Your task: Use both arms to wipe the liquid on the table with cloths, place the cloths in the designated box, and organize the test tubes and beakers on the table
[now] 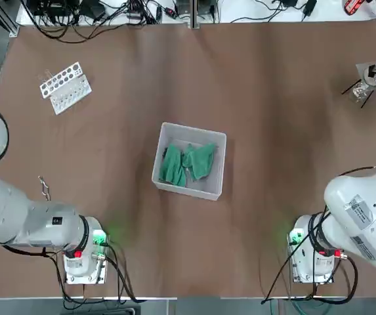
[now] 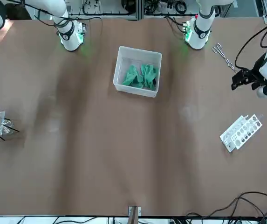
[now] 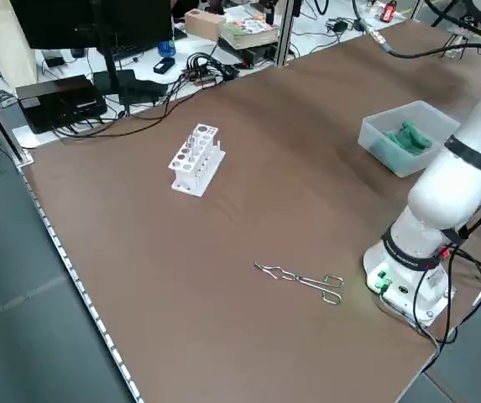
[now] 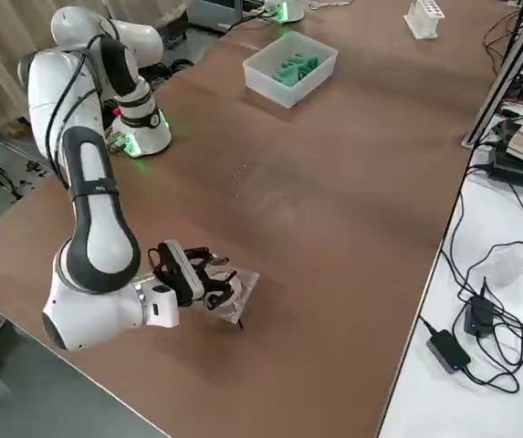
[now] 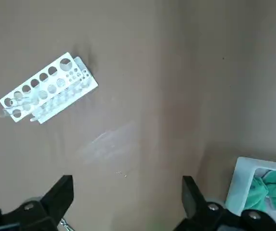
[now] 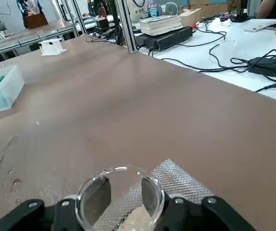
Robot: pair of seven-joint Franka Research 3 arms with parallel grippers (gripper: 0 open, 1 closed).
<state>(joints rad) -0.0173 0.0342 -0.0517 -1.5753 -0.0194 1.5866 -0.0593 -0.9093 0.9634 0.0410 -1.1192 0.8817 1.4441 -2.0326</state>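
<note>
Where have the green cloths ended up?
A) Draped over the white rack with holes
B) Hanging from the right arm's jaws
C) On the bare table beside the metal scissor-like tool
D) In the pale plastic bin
D: both green cloths lie inside the walls of the pale plastic bin.

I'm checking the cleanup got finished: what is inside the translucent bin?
Two green cloths lie crumpled in the bin; they cover much of its floor, so anything beneath is hidden.
</note>
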